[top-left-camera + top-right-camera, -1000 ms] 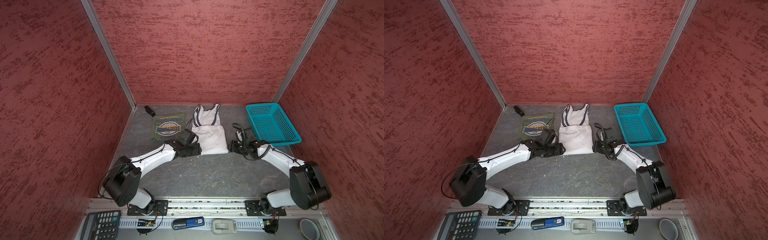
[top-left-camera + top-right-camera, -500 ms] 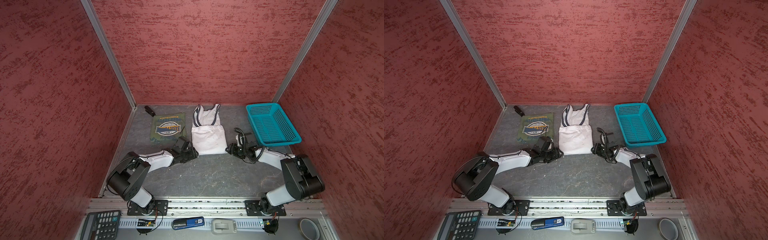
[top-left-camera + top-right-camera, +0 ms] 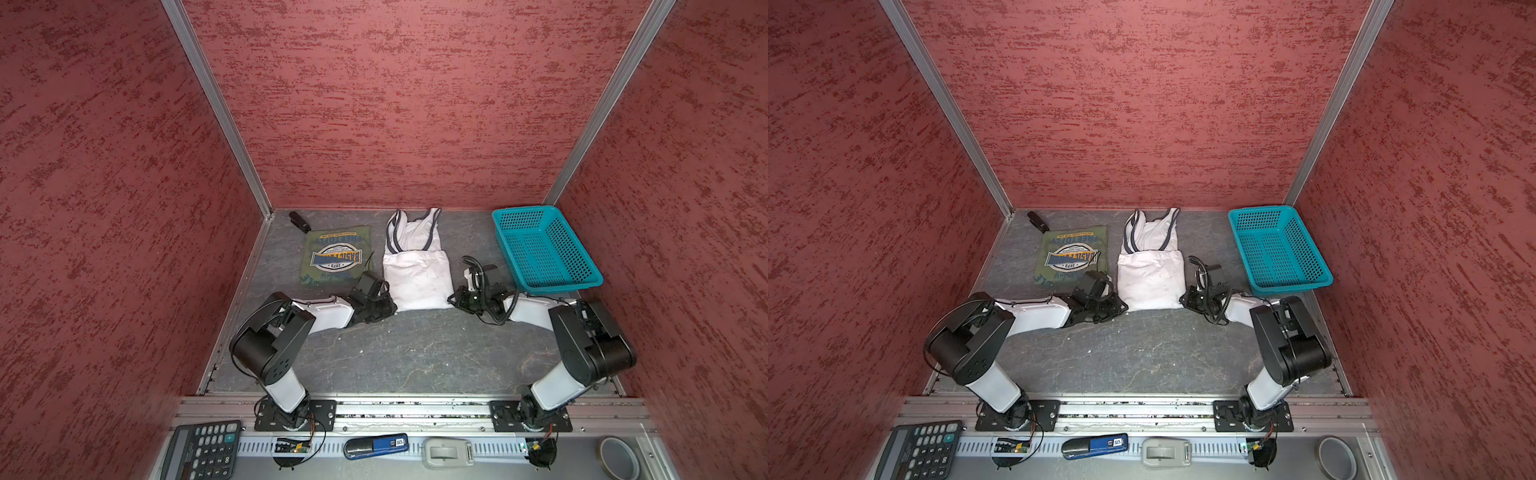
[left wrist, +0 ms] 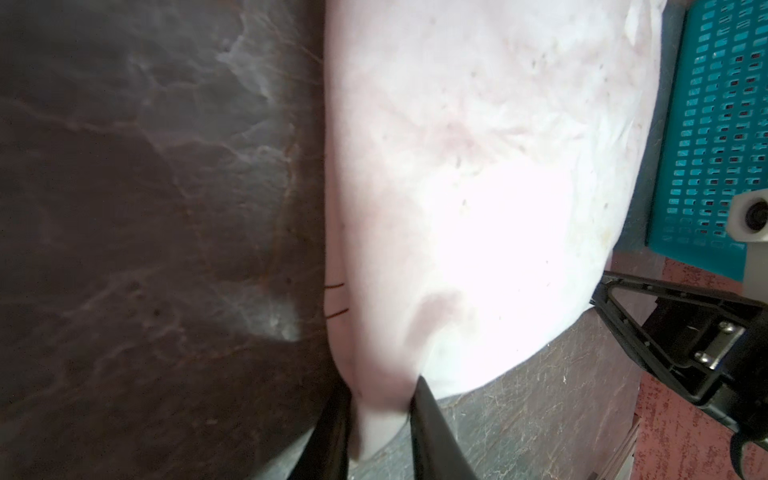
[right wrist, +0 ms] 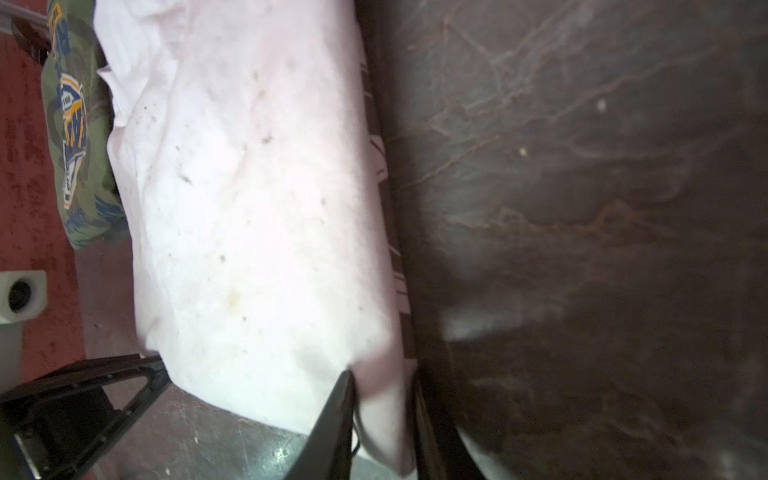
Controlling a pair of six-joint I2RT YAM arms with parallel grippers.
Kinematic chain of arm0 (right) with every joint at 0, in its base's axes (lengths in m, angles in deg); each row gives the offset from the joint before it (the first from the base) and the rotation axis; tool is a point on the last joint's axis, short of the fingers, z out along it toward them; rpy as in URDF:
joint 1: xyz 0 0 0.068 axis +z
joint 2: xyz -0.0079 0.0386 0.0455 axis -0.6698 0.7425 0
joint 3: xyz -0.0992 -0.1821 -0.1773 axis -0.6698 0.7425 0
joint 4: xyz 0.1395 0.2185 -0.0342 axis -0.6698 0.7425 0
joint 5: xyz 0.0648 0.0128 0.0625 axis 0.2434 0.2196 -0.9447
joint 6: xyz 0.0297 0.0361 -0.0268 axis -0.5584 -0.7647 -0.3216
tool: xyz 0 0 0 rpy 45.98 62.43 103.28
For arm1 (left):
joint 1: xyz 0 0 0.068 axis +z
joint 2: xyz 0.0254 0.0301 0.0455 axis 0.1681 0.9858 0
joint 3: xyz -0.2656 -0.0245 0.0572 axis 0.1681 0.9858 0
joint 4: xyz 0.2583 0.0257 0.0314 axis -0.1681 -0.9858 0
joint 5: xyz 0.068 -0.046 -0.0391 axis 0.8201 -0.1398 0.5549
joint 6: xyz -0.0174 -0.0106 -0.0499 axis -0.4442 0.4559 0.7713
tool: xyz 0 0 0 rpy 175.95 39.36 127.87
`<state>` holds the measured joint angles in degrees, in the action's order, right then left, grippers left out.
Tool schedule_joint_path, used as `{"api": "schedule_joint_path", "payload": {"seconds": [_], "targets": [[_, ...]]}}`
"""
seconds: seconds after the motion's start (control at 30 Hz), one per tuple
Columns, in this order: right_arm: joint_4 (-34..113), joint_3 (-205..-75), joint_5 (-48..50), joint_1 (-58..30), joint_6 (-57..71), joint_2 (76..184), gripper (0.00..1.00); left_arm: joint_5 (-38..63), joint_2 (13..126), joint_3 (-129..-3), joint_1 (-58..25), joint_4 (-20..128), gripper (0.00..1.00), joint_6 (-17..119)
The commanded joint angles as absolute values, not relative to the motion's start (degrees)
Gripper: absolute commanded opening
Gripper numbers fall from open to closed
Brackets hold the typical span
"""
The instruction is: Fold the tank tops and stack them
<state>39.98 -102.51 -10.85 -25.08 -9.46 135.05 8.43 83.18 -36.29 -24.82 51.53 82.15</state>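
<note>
Tightly, left gripper (image 3: 391,309), right gripper (image 3: 453,298) pinching white tank top (image 3: 417,278) near-edge corners, open table (image 3: 415,353) nearer

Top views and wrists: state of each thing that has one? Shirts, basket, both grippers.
white tank top: lying flat, lower part folded up over the body, both near corners pinched.
olive tank top: folded to a rectangle, badge print up, not gripped.
basket: upright, empty.
left gripper: shut on white tank top, near left corner.
right gripper: shut on white tank top, near right corner.
</note>
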Motion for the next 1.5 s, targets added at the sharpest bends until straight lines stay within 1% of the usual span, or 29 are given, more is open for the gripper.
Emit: {"api": "schedule_joint_path", "payload": {"seconds": [0.0,0.1,0.17,0.27,0.4,0.5,0.6,0.73,0.9,1.0,1.07,1.23,1.47], "targets": [[41.66,-101.22,-11.13,-24.26,-10.20,133.45,0.14,8.21,82.77,-37.16,-25.95,51.98,0.15,81.59],[44.33,-99.67,-9.36,-23.71,-10.25,128.43,0.04,10.73,79.87,-37.25,-28.36,48.81,0.07,80.95],[46.37,-98.25,-8.42,-23.30,-10.44,124.04,0.00,12.88,77.28,-36.85,-30.37,46.42,0.05,80.57],[51.20,-95.87,-7.21,-22.40,-11.10,116.30,0.00,15.95,72.36,-35.53,-34.36,42.86,0.02,81.05],[61.72,-93.77,-5.47,-21.01,-12.55,101.80,0.00,22.13,63.50,-34.31,-41.30,34.73,0.02,83.11],[69.85,-94.53,-5.74,-20.21,-14.09,91.91,0.00,23.34,57.11,-33.67,-45.68,30.80,0.02,85.63],[75.62,-96.62,-7.53,-19.82,-16.04,84.95,0.00,22.89,52.12,-33.66,-49.19,28.93,0.02,88.28],[80.42,-101.47,-9.38,-19.49,-17.39,80.82,0.00,23.58,46.42,-34.59,-52.61,27.45,0.02,91.16],[81.12,-108.15,-9.15,-19.46,-17.78,82.31,0.00,24.65,42.77,-38.34,-53.36,26.53,0.04,91.76],[79.71,-112.12,-7.32,-19.47,-17.21,84.78,0.00,25.85,43.16,-41.91,-51.41,24.74,0.06,90.30],[78.32,-114.58,-5.72,-19.47,-16.57,87.78,0.00,23.90,44.37,-43.35,-47.66,25.38,0.07,89.52],[73.39,-119.28,-4.41,-20.31,-13.96,97.33,0.00,14.82,49.39,-45.00,-36.24,30.68,0.08,89.04],[66.55,-127.25,-8.84,-24.56,-10.43,115.35,0.00,5.89,62.04,-52.28,-24.30,31.84,0.12,88.34]]}}
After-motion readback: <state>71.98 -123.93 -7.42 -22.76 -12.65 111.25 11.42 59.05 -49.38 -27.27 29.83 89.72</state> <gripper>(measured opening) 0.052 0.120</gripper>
